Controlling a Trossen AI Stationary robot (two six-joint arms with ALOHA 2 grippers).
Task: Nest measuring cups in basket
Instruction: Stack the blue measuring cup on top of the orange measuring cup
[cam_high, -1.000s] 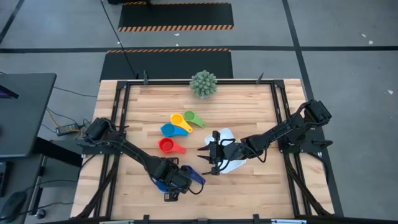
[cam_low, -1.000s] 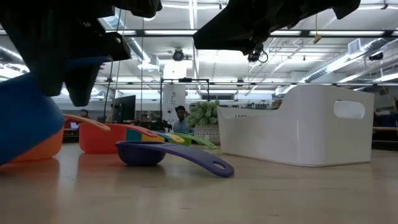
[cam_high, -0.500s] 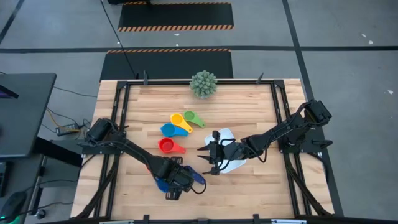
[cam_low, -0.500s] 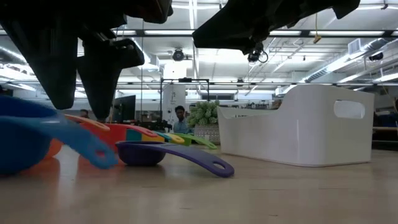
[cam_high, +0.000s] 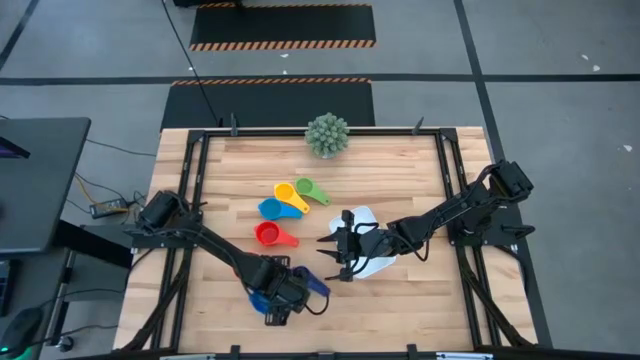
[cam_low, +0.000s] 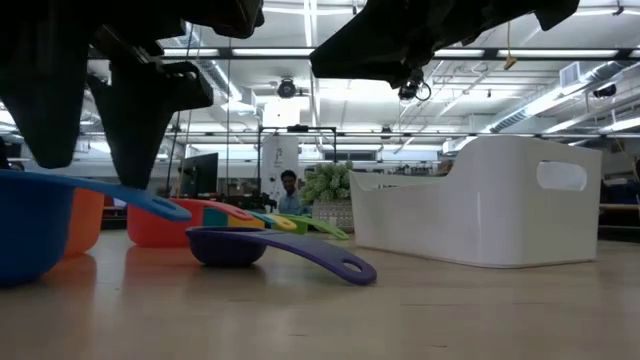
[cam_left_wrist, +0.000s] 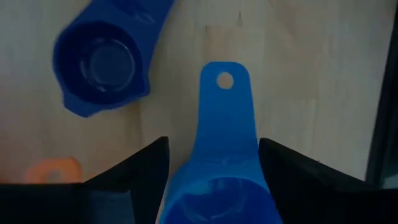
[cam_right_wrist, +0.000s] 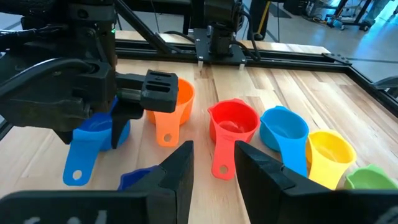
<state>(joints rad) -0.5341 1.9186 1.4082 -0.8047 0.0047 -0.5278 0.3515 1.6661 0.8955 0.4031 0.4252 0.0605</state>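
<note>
A mid-blue measuring cup stands on its base on the table between the fingers of my open left gripper, near the table's front. Its handle sticks out level. A dark blue cup lies just beside it, and an orange cup stands close by. Red, light blue, yellow and green cups sit in a slanting row toward the far side. The white basket stands right of centre. My right gripper hovers level at its left end, fingers narrowly apart and holding nothing. My left gripper points down over the mid-blue cup, one finger on each side of its bowl where the handle starts. The cup rests on the table on its own base. Whether the fingers touch its sides, I cannot tell.
A green spiky ball plant stands at the table's far edge. Black rails run along the table's left and right sides. Bare wood lies in front of the basket and along the near edge.
My left gripper has opened and let go of the mid-blue cup without moving off. The cup, held raised and tilted a second ago, has dropped and now stands upright on the table with its handle level.
</note>
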